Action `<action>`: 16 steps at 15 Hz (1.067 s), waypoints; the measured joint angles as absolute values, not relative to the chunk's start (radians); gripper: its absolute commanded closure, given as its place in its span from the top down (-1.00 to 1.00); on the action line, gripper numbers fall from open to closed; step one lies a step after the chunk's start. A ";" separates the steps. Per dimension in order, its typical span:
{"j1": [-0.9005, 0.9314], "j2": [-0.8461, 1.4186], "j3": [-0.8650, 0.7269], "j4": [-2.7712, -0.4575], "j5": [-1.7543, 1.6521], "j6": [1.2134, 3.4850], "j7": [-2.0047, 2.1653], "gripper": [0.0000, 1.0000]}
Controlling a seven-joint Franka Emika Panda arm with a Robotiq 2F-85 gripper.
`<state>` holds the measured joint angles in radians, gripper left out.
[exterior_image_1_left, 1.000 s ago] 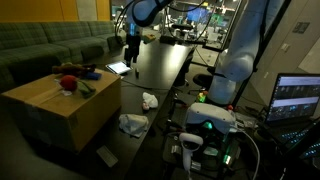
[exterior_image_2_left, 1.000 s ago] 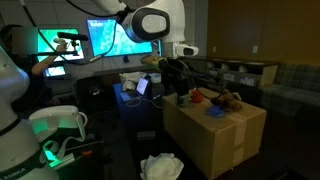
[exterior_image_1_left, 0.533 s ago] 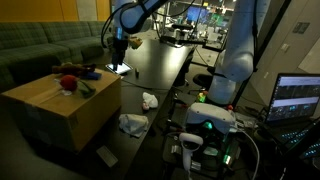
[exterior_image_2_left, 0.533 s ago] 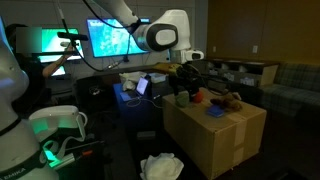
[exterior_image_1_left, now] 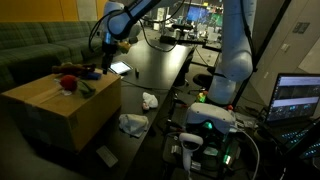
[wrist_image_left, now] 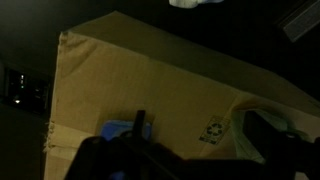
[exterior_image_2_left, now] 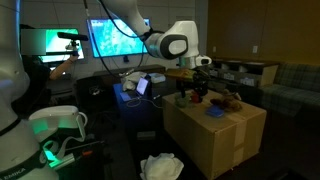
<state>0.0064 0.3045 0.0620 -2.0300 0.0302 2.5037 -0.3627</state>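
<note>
A cardboard box (exterior_image_1_left: 60, 105) stands on a dark table and shows in both exterior views (exterior_image_2_left: 215, 135). On its top lie a red object (exterior_image_1_left: 68, 83), a dark blue object (exterior_image_1_left: 88, 72) and a brownish object (exterior_image_2_left: 232, 100). My gripper (exterior_image_1_left: 103, 57) hangs over the box's far edge, just above these things and touching none of them (exterior_image_2_left: 200, 87). The wrist view is very dark. It shows the box top (wrist_image_left: 150, 80) with a recycling mark (wrist_image_left: 212, 128), a blue object (wrist_image_left: 125, 130) and a dark object (wrist_image_left: 270, 135). The gripper (wrist_image_left: 160, 168) is only a black shape there, and its jaws are not readable.
A long dark table (exterior_image_1_left: 155, 65) with a tablet (exterior_image_1_left: 119, 68) runs beneath the box. A green sofa (exterior_image_1_left: 40, 45) stands behind it. White crumpled cloths (exterior_image_1_left: 133, 124) lie on the table. A laptop (exterior_image_1_left: 297, 97) and lit screens (exterior_image_2_left: 115, 40) stand nearby.
The arm has swung from above the dark table over to the cardboard box. The gripper now hangs above the things on the box top. Nothing on the box has moved.
</note>
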 measured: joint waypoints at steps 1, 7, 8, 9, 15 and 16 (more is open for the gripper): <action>0.002 0.324 0.068 -2.010 0.030 2.504 -0.375 1.00; -0.037 0.436 0.100 -1.897 0.030 2.507 -0.438 1.00; -0.045 0.453 0.106 -1.880 0.030 2.507 -0.447 1.00; -0.052 0.469 0.110 -1.862 0.030 2.507 -0.456 1.00; -0.088 0.557 0.136 -1.766 0.030 2.507 -0.495 1.00; -0.093 0.570 0.140 -1.751 0.030 2.507 -0.499 1.00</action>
<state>-0.0930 0.5700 0.1398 -1.7513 0.0302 2.5066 -0.4995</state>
